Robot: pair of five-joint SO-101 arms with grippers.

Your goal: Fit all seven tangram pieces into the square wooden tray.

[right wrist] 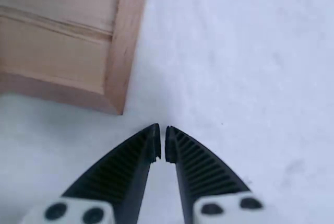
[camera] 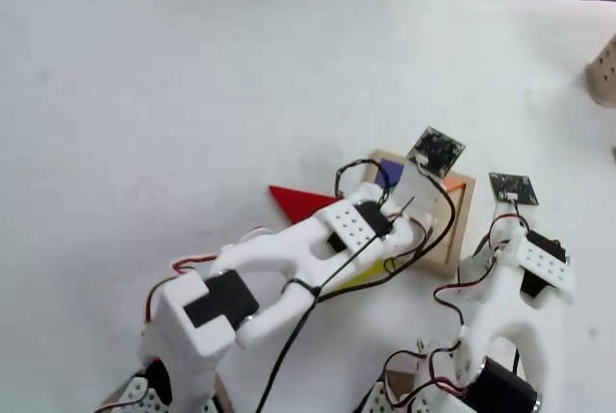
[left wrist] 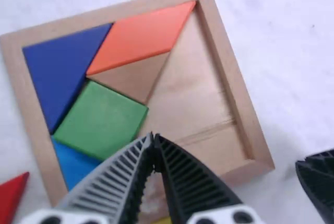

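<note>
The square wooden tray holds a dark blue triangle, an orange parallelogram, a green square and a light blue piece; its other half is bare wood. My left gripper hovers shut over the tray's near part, holding nothing. A red triangle lies on the table left of the tray. A yellow piece peeks from under the left arm. My right gripper is shut and empty over the table, just off a corner of the tray.
White tabletop all around. The right arm's black gripper shows beside the tray in the left wrist view. A light tan object stands at the far right edge of the table.
</note>
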